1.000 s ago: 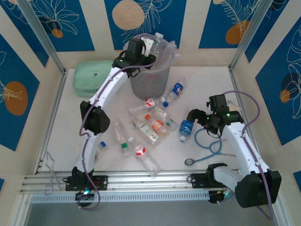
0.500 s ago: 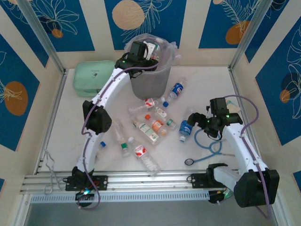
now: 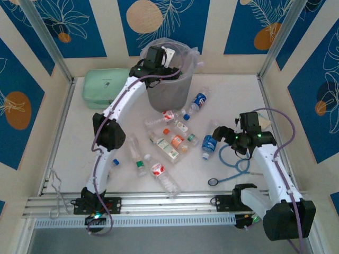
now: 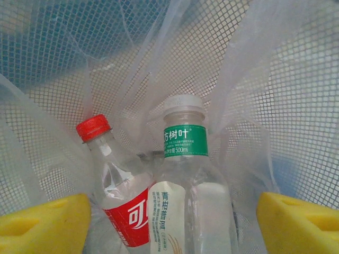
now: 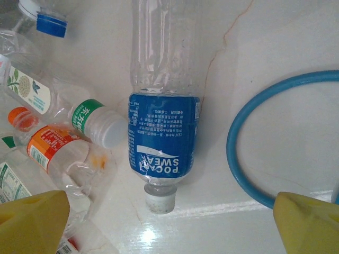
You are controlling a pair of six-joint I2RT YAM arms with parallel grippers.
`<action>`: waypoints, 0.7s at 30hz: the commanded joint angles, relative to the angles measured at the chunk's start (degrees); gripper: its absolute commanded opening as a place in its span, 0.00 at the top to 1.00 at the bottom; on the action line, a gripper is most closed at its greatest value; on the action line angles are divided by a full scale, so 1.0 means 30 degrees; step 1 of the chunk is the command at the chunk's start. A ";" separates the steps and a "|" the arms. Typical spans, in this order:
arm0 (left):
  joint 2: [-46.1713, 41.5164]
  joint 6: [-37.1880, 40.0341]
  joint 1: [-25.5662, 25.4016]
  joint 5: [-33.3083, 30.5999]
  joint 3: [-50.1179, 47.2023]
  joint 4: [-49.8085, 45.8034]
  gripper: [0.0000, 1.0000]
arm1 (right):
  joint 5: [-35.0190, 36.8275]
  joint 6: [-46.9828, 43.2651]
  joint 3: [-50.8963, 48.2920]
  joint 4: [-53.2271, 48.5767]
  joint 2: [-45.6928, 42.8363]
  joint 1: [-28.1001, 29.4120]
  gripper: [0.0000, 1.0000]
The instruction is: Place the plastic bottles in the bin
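The bin [image 3: 169, 94] stands at the back of the table, lined with a clear bag. My left gripper [image 3: 167, 55] hangs over its mouth and is open. In the left wrist view the left gripper [image 4: 169, 233] has its yellow pads [image 4: 45, 222] far apart, and a red-capped bottle [image 4: 114, 174] and a white-capped, green-labelled bottle [image 4: 188, 180] lie loose inside the bag. Several bottles [image 3: 169, 138] lie scattered mid-table. My right gripper [image 3: 217, 132] hovers open above a blue-labelled Pocari bottle [image 3: 209, 143]. Its white cap points at the right gripper [image 5: 169, 222], and the bottle [image 5: 164, 137] lies between the spread fingers.
A blue stethoscope [image 3: 235, 164] lies right of the Pocari bottle, and its tube [image 5: 238, 159] curves close to my right finger. A mint-green case [image 3: 103, 87] sits left of the bin. Another blue-labelled bottle [image 3: 198, 100] lies right of the bin.
My left gripper has stayed over the bin's mouth. My right wrist has moved slightly nearer and lower over the Pocari bottle.
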 commanded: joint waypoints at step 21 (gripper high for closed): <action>-0.7019 0.1197 -0.0165 0.0687 -0.1980 0.0220 0.01 | -0.1700 0.1655 0.0114 0.2132 0.4309 0.0906 0.03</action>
